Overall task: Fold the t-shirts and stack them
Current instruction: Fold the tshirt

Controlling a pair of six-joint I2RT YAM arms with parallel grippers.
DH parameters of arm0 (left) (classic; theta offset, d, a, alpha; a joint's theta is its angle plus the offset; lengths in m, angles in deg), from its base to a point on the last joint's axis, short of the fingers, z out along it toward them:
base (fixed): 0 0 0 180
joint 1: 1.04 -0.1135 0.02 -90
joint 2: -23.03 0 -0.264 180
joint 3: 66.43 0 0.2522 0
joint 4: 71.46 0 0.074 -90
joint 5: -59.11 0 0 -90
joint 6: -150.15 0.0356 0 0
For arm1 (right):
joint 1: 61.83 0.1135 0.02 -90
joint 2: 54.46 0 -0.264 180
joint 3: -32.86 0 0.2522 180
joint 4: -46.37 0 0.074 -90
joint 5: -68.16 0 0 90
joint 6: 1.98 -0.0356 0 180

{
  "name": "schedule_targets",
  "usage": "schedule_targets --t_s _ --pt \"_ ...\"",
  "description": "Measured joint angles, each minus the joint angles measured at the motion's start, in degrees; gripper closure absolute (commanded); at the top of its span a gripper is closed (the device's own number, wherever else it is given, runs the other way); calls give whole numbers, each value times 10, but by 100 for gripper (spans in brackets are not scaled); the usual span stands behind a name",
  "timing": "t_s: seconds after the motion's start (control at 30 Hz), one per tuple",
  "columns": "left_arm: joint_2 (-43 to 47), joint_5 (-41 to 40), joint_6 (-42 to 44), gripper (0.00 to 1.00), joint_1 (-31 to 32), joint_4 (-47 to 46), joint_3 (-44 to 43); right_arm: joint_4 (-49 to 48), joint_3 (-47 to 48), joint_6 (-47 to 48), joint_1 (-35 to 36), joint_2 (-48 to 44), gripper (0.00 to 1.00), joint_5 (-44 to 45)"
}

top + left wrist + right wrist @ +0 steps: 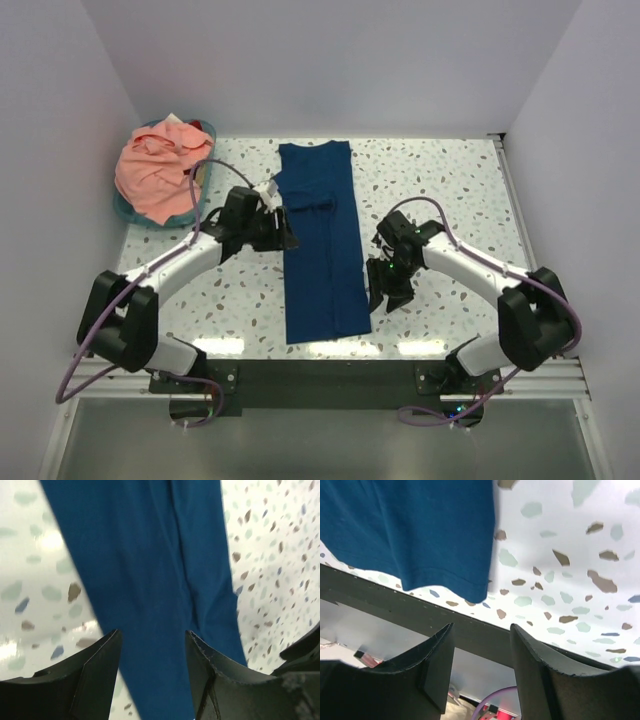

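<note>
left gripper (153,636) parted over navy t-shirt (320,240), right gripper (482,627) parted, empty

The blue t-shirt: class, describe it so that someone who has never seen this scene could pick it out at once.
Start at the speckled white table. Down its middle lies the blue t-shirt, folded into a long narrow strip. Unlike the salmon-pink shirt heaped in the teal basket at the far left corner, it lies flat.

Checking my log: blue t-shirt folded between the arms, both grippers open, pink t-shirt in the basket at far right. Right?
No: the teal basket holding the salmon-pink t-shirt is at far left, per the top external view. The blue t-shirt, open left gripper and right gripper: correct.
</note>
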Motion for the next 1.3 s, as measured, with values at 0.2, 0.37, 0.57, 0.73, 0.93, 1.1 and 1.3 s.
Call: schedule_targets --t_s 0.2,0.37,0.57,0.73,0.93,1.1,1.3 --pt "100 -10 -4 43 11 80 104 -41 -62 -54 6 -71 54 -3" --pt "214 -35 -68 44 61 118 196 -75 -84 -66 14 -84 57 -16" --pt "353 -69 -184 44 138 163 259 -84 -111 -54 15 -84 58 -28" --pt "318 -74 -190 44 155 176 256 -117 -133 -58 17 -85 57 -30" --pt "316 -72 -193 44 167 183 266 -149 -142 -66 23 -83 54 -31" --pt "312 -72 -191 43 167 179 269 -167 -142 -66 32 -59 55 -31" --pt "279 -62 -192 43 170 153 276 -180 -147 -66 44 -30 60 -31"
